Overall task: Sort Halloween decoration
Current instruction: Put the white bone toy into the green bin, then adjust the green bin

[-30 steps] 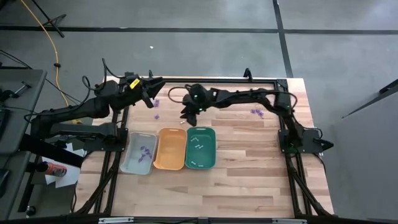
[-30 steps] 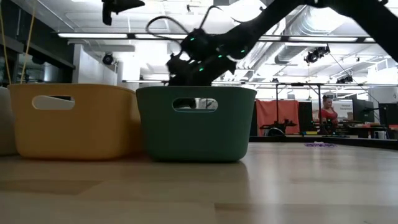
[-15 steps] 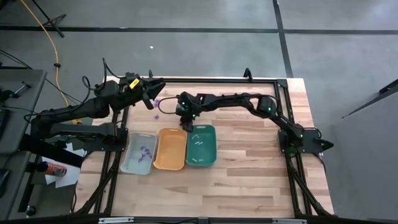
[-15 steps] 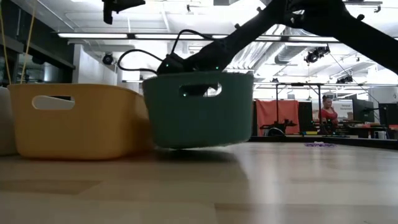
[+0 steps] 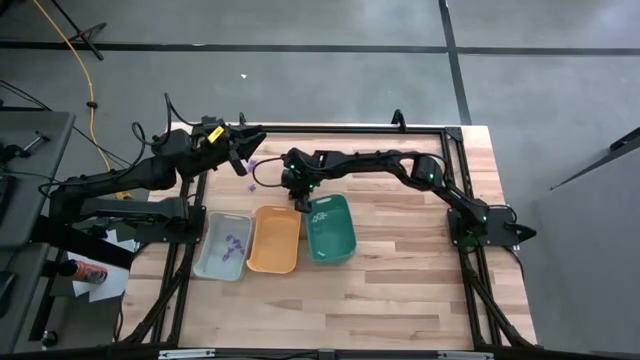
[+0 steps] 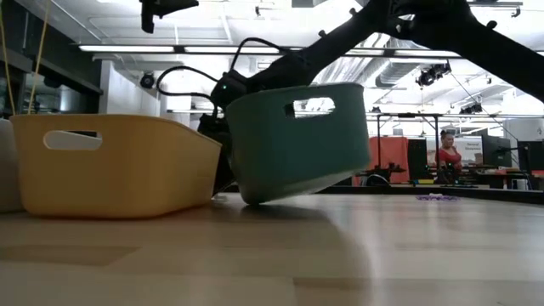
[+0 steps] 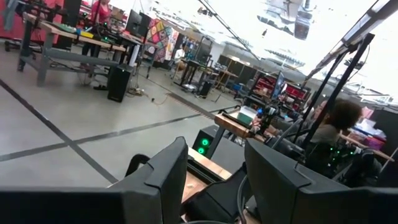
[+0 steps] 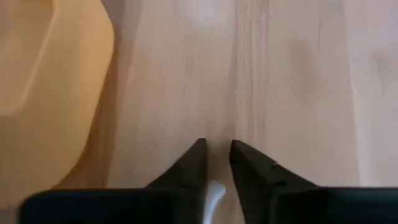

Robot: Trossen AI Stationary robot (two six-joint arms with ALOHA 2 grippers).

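Wooden table point(image 8: 292, 74) beside the orange tray point(image 8: 43, 81): right gripper point(image 8: 217, 163) nearly closed, closing on a white stick-like piece point(image 8: 214, 194) between its fingertips.

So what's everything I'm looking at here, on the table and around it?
Teal tray: one, teal, rightmost of the three, tipped and skewed, one end lifted off the table.
Orange tray: one, orange, middle, flat.
Grey tray: one, grey, leftmost, purple pieces inside.
White piece: one, white, between the right gripper's fingers.
Loose purple pieces: a small cluster, on the table's far right.
Table: one, light wood.
Person: one, red top, far back in the room.
Left gripper: dark, open, raised over the table's far left corner.
Right gripper: dark, at the teal tray's far end.
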